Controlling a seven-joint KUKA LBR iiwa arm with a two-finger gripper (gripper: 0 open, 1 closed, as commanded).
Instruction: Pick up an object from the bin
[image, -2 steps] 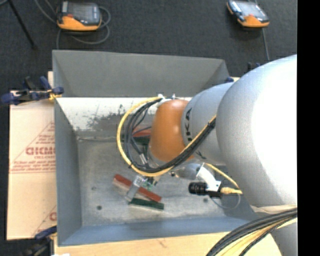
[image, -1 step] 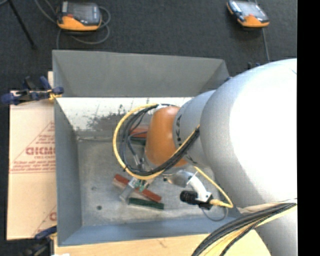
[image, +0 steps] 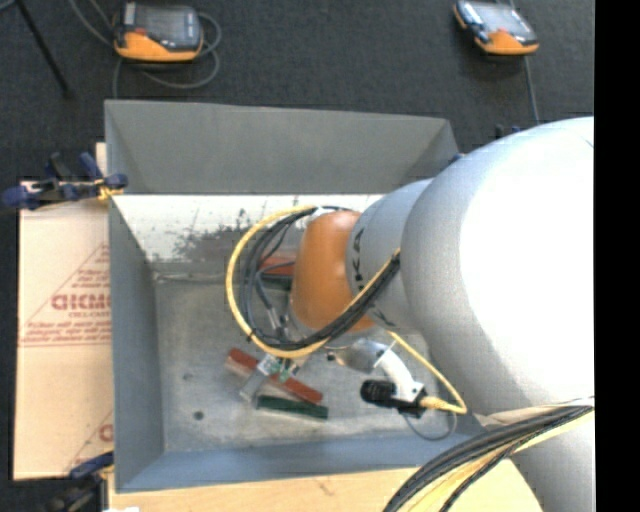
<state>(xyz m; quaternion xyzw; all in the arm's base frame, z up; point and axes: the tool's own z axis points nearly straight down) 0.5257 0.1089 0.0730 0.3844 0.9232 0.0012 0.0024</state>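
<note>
The gripper (image: 270, 352) hung low over a small heap near the front of the bin (image: 135, 400); whether it was clenched could not be told. A reddish bar (image: 242, 360) lay right under it, sticking out to both left and right. A dark green bar (image: 292, 405) lay just nearer the front, its long axis running roughly crosswise.

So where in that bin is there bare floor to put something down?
The floor is bare on the left, from the left wall to the red stick. The middle is crowded: stick and green bar lie by the arm.
</note>
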